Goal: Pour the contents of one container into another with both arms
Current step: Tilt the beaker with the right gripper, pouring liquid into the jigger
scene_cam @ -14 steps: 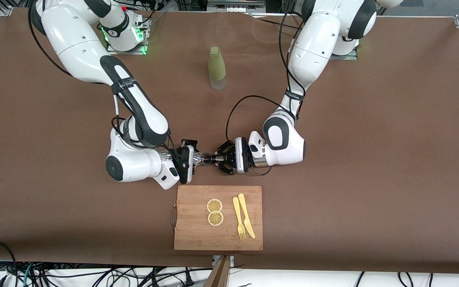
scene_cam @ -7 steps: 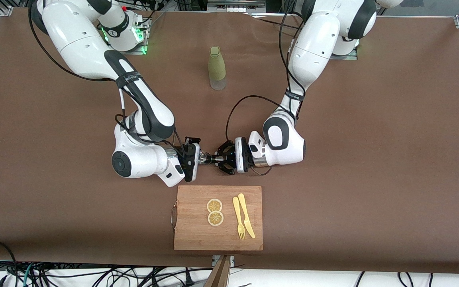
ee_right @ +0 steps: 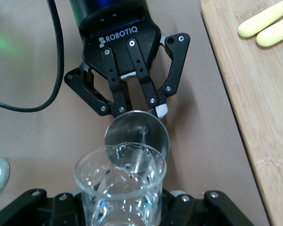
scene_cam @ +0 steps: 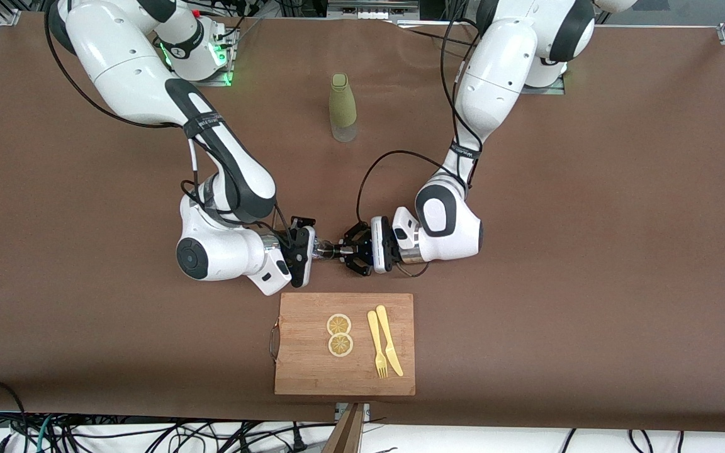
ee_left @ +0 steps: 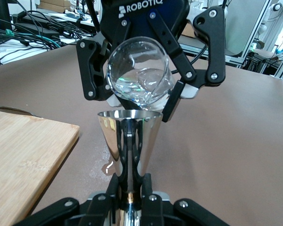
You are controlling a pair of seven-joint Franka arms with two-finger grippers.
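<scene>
Brown bench [scene_cam: 589, 251] | my right hand [ee_left: 146, 89] grips tilted glass beaker [ee_left: 139, 73] over steel cup [ee_left: 129, 136] | my left hand [ee_right: 132, 99] clamps cup upright to catch pour.

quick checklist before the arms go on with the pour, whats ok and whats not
1. Right end effector gripping the glass beaker: ok, closed on it, beaker tipped.
2. Left end effector gripping the metal cone cup: ok, closed on its stem, cup upright.
3. Beaker lip over the cup's rim: ok, the lip sits just above the rim in both wrist views.
4. Liquid left in the beaker: cannot tell; the clear contents are hard to read.
5. Spills: not ok, a small wet spot lies on the table under the cup.
6. Cutting board clear of the pour: ok, it lies nearer the front camera, beside the end effectors.
</scene>
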